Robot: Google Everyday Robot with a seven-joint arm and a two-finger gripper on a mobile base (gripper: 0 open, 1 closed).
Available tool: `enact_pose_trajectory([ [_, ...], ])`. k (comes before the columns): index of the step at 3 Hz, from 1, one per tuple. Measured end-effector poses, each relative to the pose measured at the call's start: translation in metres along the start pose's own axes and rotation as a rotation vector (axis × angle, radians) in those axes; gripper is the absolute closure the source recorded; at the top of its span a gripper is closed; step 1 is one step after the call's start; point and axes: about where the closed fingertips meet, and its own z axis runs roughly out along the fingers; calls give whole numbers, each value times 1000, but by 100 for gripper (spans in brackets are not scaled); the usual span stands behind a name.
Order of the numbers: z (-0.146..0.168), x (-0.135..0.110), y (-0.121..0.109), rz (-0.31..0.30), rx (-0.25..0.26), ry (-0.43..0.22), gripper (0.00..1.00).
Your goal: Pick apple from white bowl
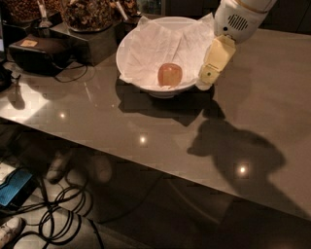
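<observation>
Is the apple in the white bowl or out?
In: the apple lies on napkins inside the white bowl; the gripper hangs at its rim.

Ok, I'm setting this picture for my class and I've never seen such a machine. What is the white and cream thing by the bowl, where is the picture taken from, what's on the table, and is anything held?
That is a robot arm. The cream part at its end is the gripper, its grasping tool. One camera looks down on the table; its mounting does not show. On the grey table stands a white bowl lined with paper napkins, with an apple in the middle. The gripper hangs at the bowl's rim on the picture's right, apart from the apple, with nothing seen in it. Behind stand jars of nuts and a black device. Cables lie on the floor.
</observation>
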Motion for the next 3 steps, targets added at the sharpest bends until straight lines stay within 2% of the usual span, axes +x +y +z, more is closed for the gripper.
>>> enact_pose_trajectory([
  [1, 8, -14, -13, 49, 2, -10, 0],
  [2, 20, -58, -23, 20, -9, 9, 0],
  [3, 22, -64, -27, 24, 4, -15, 0],
])
